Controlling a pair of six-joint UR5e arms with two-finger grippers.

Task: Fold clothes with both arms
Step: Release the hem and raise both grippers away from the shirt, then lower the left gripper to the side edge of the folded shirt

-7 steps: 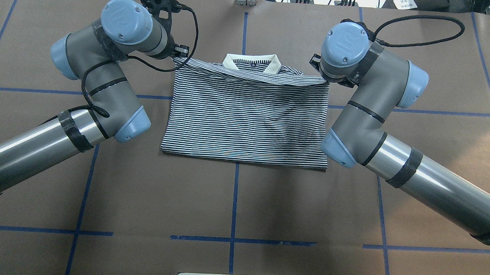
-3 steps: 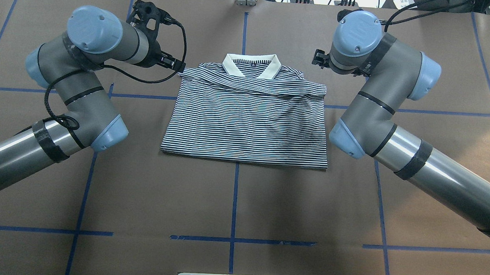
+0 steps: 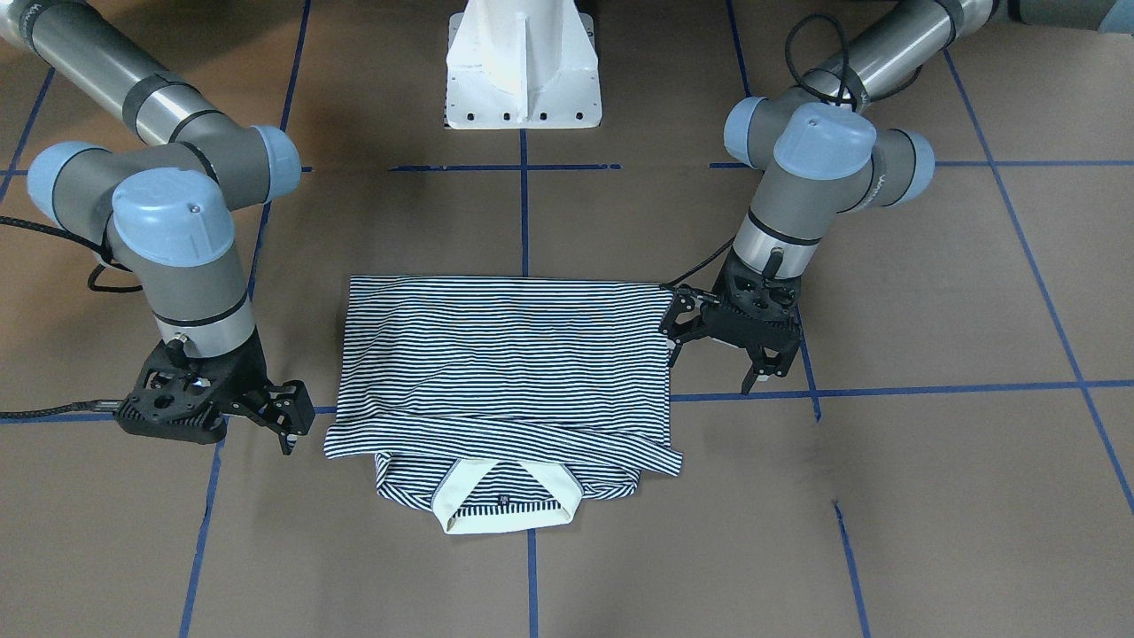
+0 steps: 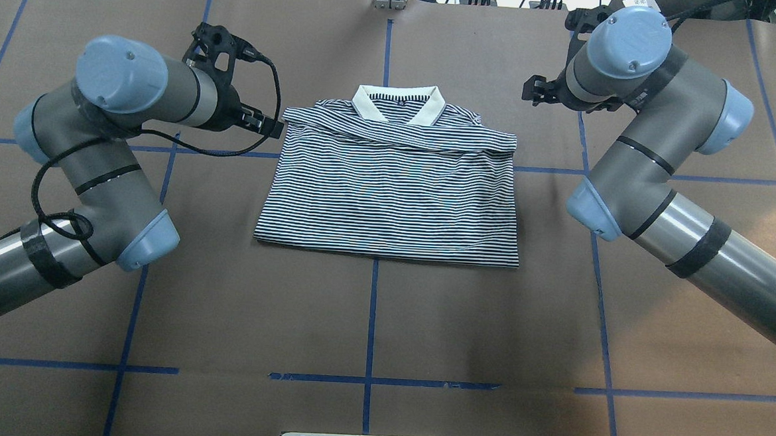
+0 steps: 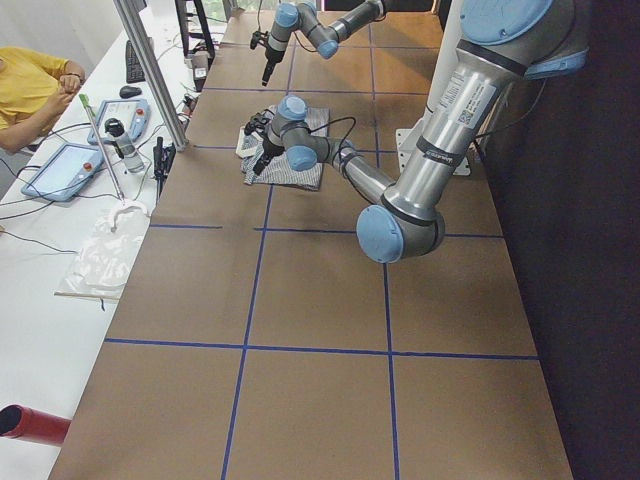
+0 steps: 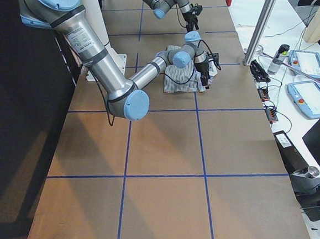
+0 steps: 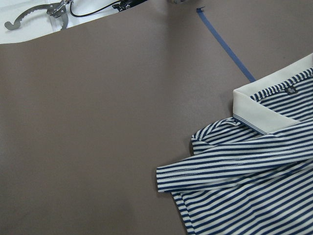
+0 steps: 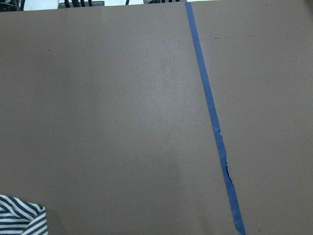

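Observation:
The navy-and-white striped polo shirt [image 4: 389, 191] lies flat in the middle of the table. It is folded in half, with its lower edge laid across just below the white collar [image 4: 399, 105]. It also shows in the front view [image 3: 505, 363]. My left gripper [image 4: 268, 124] is open and empty beside the shirt's left shoulder corner, and in the front view [image 3: 711, 370] its jaws stand spread. My right gripper [image 4: 536, 93] is open and empty, apart from the shirt's right shoulder, low over the table in the front view [image 3: 292, 430]. The left wrist view shows the collar [image 7: 274, 98] and no fingers.
The brown table is marked with blue tape lines [image 4: 372, 310]. The white pedestal base [image 3: 523, 66] stands at the robot's side. A metal post [image 5: 150, 70] and a side bench with tablets [image 5: 60, 170] lie beyond the far edge, where a person in yellow [image 5: 30, 85] sits.
Both grippers have let go of the shirt's folded-over edge and moved outward, away from it. The edge has settled flat below the collar.

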